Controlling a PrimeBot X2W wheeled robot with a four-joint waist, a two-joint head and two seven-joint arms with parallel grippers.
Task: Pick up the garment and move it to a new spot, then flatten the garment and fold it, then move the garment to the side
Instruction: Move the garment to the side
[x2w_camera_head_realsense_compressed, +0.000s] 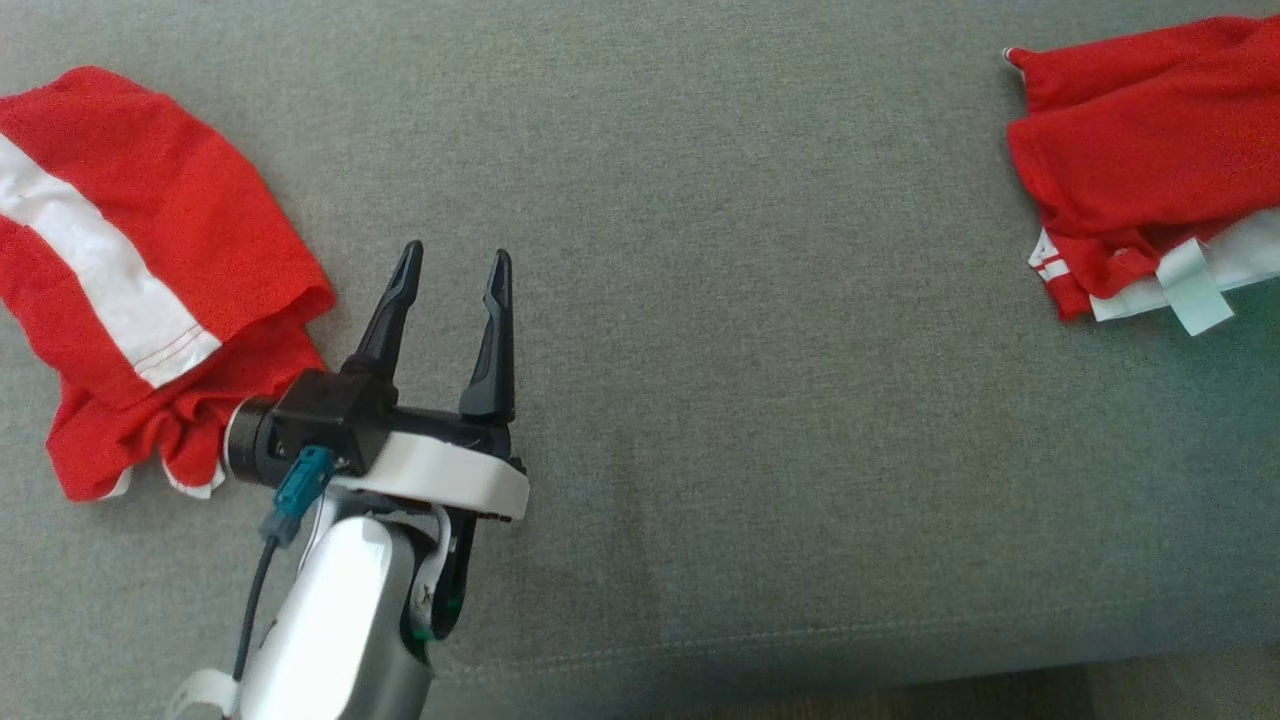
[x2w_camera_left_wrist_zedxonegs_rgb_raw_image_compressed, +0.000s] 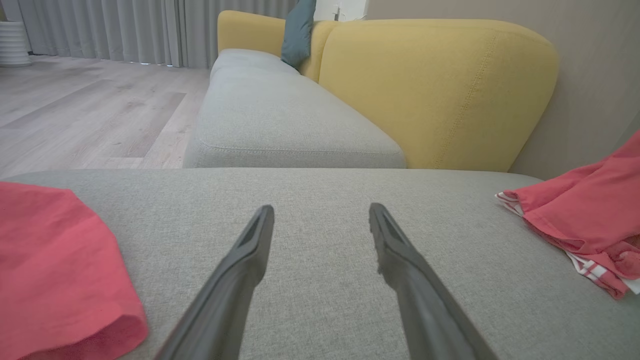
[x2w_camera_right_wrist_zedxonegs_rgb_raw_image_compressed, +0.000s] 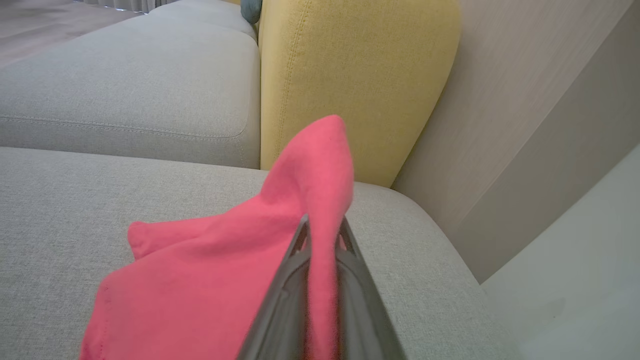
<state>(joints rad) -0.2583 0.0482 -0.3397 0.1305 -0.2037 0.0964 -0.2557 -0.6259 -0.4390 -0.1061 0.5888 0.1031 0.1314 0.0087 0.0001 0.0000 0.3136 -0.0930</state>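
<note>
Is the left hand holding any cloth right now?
No, the left hand stands open above the bare grey cushion, with nothing between its fingers.

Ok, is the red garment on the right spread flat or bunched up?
Bunched up. The red garment on the right lies in crumpled layers on the sofa, and the right gripper pinches a raised fold.

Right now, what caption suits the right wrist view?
Right gripper pinching a raised fold of the red garment on the grey sofa seat, yellow backrest behind.
</note>
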